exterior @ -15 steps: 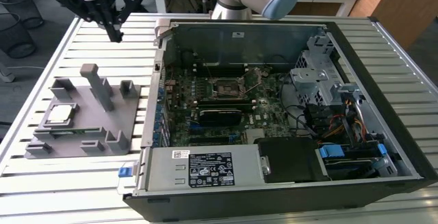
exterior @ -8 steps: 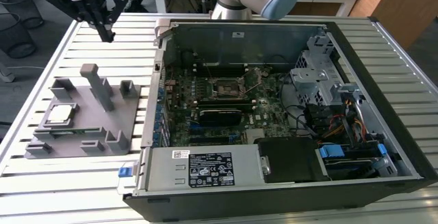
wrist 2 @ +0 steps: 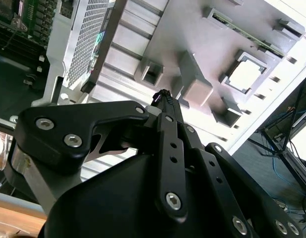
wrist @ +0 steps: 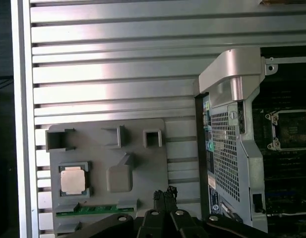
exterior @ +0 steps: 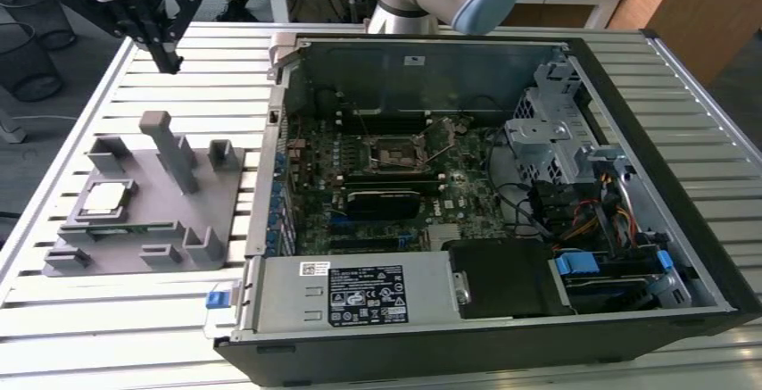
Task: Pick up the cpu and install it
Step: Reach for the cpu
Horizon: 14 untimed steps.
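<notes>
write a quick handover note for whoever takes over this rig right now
Gripper: shut, empty, in the air near the grey holder, touching nothing.
Cpu: flat in its recess on the holder, to the exterior view's left of the open computer case.
Socket: on the board inside the case, with no chip in it as far as shows.
Done: nothing yet.
Left: cpu not picked up, not installed.
</notes>
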Motion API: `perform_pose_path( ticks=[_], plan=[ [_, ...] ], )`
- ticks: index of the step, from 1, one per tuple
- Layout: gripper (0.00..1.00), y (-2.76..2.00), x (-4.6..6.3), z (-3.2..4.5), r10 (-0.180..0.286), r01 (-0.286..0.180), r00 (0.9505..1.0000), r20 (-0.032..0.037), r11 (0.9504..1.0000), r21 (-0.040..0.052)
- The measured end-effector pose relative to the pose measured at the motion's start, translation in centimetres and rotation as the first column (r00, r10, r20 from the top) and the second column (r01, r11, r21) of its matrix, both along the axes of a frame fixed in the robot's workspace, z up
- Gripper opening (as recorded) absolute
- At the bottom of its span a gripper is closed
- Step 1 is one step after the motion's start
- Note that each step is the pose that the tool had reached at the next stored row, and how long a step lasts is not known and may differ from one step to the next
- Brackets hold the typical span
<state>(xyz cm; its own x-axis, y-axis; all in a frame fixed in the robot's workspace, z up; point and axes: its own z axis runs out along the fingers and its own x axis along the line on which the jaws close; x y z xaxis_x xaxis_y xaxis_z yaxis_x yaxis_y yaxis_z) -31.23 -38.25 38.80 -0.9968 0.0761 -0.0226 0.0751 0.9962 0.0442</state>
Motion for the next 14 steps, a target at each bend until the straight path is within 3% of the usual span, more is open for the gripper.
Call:
perform_pose_path(
  ticks=[5, 11, 14],
  plan=[
    [0.12, 0.02, -1.1, -0.09, 0.0, 0.0, 1.0, -0.0016, 1.0, 0.0001],
    [0.12, 0.02, -1.9, -0.22, 0.0, 0.0, 0.9998, -0.0201, 1.0, 0.0006],
    [0.12, 0.01, -2.5, -0.34, 0.0, 0.0, 0.9997, -0.0227, 1.0, 0.0006]
  ],
)
